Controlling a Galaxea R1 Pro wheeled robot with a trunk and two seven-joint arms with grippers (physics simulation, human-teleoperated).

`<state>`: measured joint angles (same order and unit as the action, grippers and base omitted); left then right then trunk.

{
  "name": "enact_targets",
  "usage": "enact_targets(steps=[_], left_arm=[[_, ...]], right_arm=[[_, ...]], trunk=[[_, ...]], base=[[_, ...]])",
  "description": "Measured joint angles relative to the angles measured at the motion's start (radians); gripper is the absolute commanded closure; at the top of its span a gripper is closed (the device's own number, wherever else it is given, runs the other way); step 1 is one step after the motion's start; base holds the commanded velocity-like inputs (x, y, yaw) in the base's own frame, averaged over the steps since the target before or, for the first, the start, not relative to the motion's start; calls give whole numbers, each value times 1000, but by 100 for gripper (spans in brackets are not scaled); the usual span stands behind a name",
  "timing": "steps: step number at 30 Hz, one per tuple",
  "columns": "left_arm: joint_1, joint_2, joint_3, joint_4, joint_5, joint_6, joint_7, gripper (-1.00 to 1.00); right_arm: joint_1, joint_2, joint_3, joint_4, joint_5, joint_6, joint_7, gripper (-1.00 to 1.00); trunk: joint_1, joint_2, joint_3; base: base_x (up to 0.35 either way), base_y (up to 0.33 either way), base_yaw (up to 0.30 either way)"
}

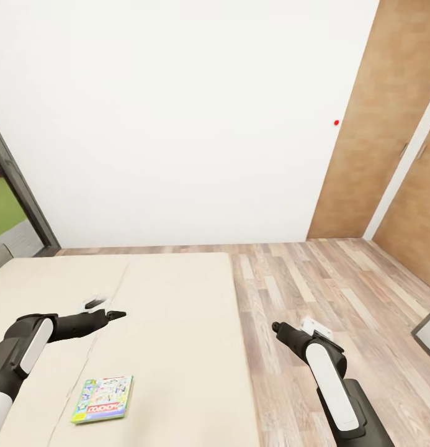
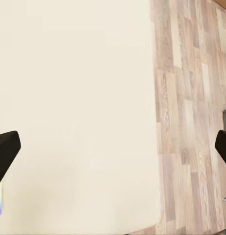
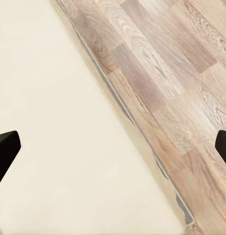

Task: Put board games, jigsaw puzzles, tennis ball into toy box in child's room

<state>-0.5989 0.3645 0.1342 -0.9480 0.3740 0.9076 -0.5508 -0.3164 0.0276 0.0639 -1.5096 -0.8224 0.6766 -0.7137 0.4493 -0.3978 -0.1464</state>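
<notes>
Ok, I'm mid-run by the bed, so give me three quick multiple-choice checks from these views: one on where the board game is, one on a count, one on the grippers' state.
1. Where does the board game lie?
A. on the bed
B. on the wood floor
C. in the left gripper

2. How many board games show on the bed in the head view?
A. none
B. one
C. three

3. How are the two grippers?
A. both shut on boxes
B. left holds a ball
C. both open and empty

Answers:
1 A, it lies flat on the beige sheet.
2 B, one colourful box shows there.
3 C, both wrist views show fingers wide apart; right gripper carries nothing.
</notes>
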Motion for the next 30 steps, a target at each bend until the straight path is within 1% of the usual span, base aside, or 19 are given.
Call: enact_targets(steps=[9, 15, 19, 27, 30], left_arm=[[0, 1, 1, 0, 0, 0, 0, -100], [0, 1, 1, 0, 0, 0, 0, -100], [0, 1, 1, 0, 0, 0, 0, -100], [0, 1, 1, 0, 0, 0, 1, -100], [0, 2, 1, 0, 0, 0, 0, -100]], right_arm=[[0, 2, 0, 0, 0, 1, 0, -100], [0, 2, 0, 0, -1, 1, 0, -100], [0, 2, 0, 0, -1, 2, 0, -100], [0, 2, 1, -1, 0, 1, 0, -100], [0, 2, 1, -1, 0, 1, 0, -100]], trunk=[[0, 0, 0], [0, 0, 0], [0, 0, 0], [0, 0, 0], [0, 0, 0]], base=[[0, 72, 10], [0, 190, 180], [0, 87, 100], [0, 27, 22], [0, 138, 4]])
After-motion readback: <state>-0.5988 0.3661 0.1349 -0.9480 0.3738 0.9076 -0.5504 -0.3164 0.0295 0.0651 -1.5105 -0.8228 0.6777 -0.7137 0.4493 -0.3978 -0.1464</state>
